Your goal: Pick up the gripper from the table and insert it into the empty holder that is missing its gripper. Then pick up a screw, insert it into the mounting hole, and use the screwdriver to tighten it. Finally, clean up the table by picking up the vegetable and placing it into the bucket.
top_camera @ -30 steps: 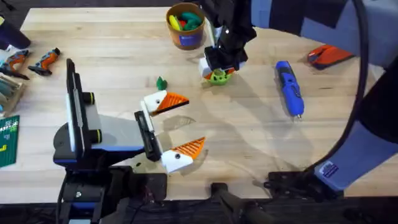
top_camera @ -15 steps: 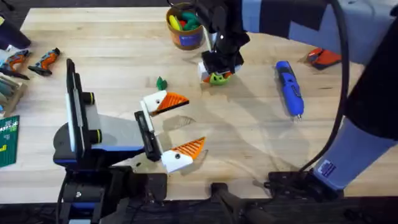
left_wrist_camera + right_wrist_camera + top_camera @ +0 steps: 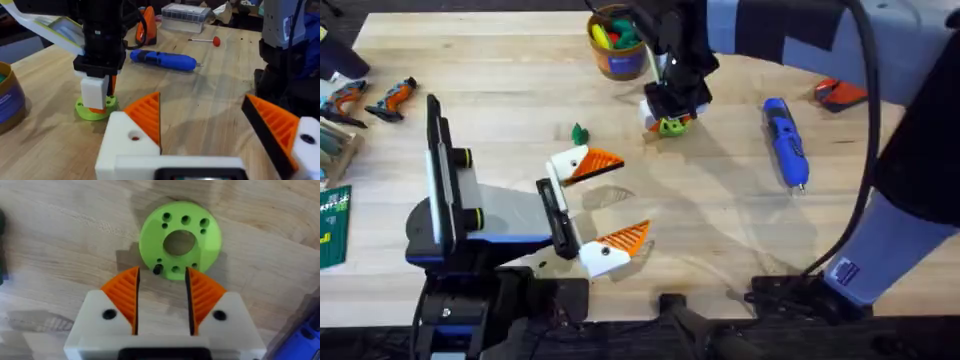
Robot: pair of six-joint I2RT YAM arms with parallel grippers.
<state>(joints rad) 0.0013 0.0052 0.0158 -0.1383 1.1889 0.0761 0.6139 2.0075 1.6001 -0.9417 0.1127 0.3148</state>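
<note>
Hovering over the far middle of the light wooden bench (image 3: 720, 230), the right end effector (image 3: 669, 117) points down at a lime-green plastic ring with holes (image 3: 671, 125). Just far-left of it stands the small round orange-yellow bucket with a dark blue label band (image 3: 617, 42), coloured pieces inside. The blue pen-shaped screwdriver with a silver tip (image 3: 785, 141) lies to the right, well apart from the ring. The small dark green leafy vegetable (image 3: 579, 133) lies left of the ring, near the left end effector (image 3: 608, 202), which rests low at the near left, its white fingers with orange ribbed pads spread apart, nothing between them.

Left wrist view: left end effector (image 3: 216, 127) wide apart, pads (image 3: 147, 117) bare. Beyond it the right end effector (image 3: 97, 102) stands upright on the ring (image 3: 95, 110). Screwdriver (image 3: 162, 59) lies farther off; a thin rod with a red knob (image 3: 205, 40) beyond that. Bucket (image 3: 10, 100) at the frame edge.

Right wrist view: right end effector (image 3: 162, 297) a little apart, gripping nothing, pads (image 3: 125, 295) just short of the ring (image 3: 180, 240). A small dark screw (image 3: 157, 270) sits at the ring's near edge.
</note>
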